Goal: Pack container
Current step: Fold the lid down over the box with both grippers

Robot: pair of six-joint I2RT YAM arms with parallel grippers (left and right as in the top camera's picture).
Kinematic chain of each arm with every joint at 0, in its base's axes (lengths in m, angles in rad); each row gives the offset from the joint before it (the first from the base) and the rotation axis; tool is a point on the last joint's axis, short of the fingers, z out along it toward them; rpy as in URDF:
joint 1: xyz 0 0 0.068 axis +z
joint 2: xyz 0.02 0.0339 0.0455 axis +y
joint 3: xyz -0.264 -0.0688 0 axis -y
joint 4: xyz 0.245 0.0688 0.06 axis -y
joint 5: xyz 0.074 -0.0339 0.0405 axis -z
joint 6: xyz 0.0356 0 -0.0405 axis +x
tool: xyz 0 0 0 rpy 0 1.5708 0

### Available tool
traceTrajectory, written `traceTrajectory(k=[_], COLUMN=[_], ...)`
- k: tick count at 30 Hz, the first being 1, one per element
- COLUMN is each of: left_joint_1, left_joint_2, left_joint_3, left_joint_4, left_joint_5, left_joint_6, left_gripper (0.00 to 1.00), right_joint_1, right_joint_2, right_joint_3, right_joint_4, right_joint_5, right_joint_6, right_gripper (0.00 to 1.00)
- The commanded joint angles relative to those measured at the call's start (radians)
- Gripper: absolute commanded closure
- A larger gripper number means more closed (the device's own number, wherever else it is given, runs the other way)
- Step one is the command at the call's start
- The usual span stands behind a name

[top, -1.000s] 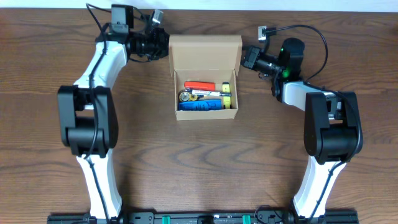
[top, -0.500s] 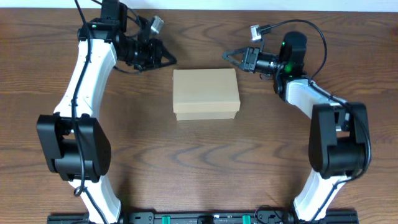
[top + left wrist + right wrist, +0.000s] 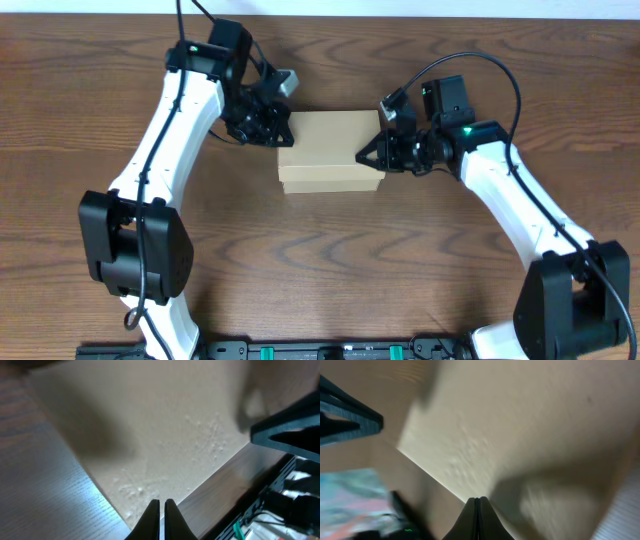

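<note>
The container (image 3: 330,152) is a tan cardboard box with its lid down, at the table's middle. Its contents are hidden. My left gripper (image 3: 283,135) is shut, with its tips over the lid's left edge, toward the front. My right gripper (image 3: 367,160) is shut, with its tips at the lid's right front part. In the left wrist view the shut fingers (image 3: 161,506) point down at the lid (image 3: 150,435) near its edge. In the right wrist view the shut fingers (image 3: 477,503) are over the lid (image 3: 530,430).
The box stands on a brown wooden table (image 3: 330,260). The right gripper shows as a dark shape (image 3: 287,435) in the left wrist view. The left gripper shows as a dark shape (image 3: 347,415) in the right wrist view.
A second ago the lid stood open with pens and markers showing. It then came down, and both shut grippers have since moved in from the back onto the closed lid.
</note>
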Motion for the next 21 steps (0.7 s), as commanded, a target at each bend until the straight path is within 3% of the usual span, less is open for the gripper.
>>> traceTrajectory(k=[1, 10, 21], left_joint_1=[-0.021, -0.033, -0.034], left_joint_2=[-0.022, -0.022, -0.022], left_joint_3=[-0.051, -0.169, -0.174], left_joint_4=[0.005, 0.064, 0.07], left_joint_5=[-0.04, -0.043, -0.104], left_joint_6=[0.023, -0.019, -0.065], left_gripper=[0.94, 0.94, 0.94], right_joint_1=[0.038, 0.064, 0.064], right_joint_2=[-0.012, -0.01, -0.009], right_joint_3=[0.001, -0.045, -0.073], right_joint_4=[-0.041, -0.032, -0.025], right_joint_5=[0.217, 0.284, 0.309], right_joint_6=[-0.088, -0.087, -0.075], right_gripper=[0.99, 0.99, 0.99])
